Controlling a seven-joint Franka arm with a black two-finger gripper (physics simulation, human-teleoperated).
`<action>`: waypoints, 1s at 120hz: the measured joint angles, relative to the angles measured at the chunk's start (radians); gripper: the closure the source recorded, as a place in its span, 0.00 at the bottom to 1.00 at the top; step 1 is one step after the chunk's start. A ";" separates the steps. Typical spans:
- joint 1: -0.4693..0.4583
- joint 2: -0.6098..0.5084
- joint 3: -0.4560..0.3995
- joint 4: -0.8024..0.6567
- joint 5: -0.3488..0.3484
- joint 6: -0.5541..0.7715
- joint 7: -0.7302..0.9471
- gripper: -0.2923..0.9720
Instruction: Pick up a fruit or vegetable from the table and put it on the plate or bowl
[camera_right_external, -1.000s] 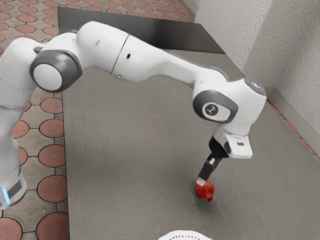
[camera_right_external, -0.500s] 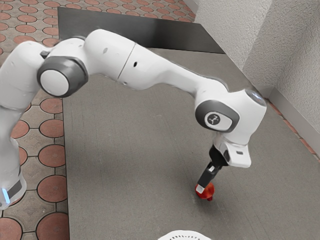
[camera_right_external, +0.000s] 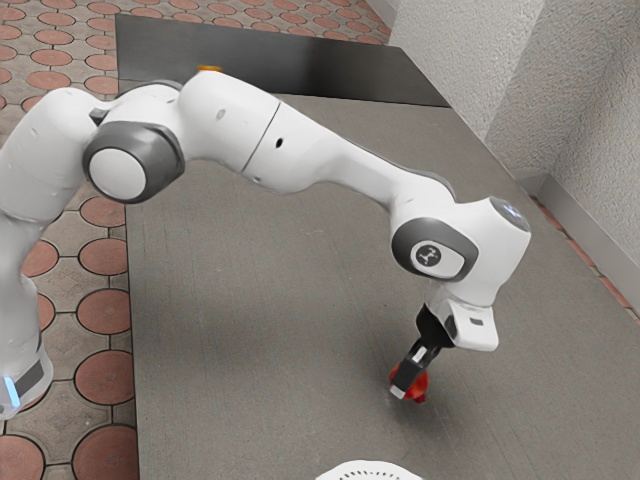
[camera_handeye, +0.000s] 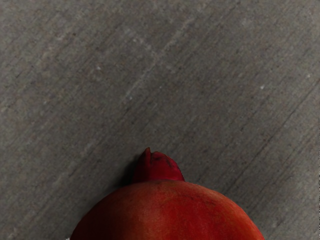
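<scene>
Firm, round, likely slippery pomegranate (camera_handeye: 167, 210), best pinched across its middle; whether the jaws grip it I cannot tell.

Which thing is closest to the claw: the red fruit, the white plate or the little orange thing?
The red pomegranate, right at the claw. The white plate lies apart, and the orange thing is far behind the arm.
</scene>
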 joint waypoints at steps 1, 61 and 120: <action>0.000 0.000 0.000 0.000 0.000 0.000 0.000 0.48; -0.369 -0.156 -0.004 -0.004 0.006 -0.033 -0.074 0.49; -0.430 -0.118 -0.007 0.024 0.002 0.003 -0.159 0.32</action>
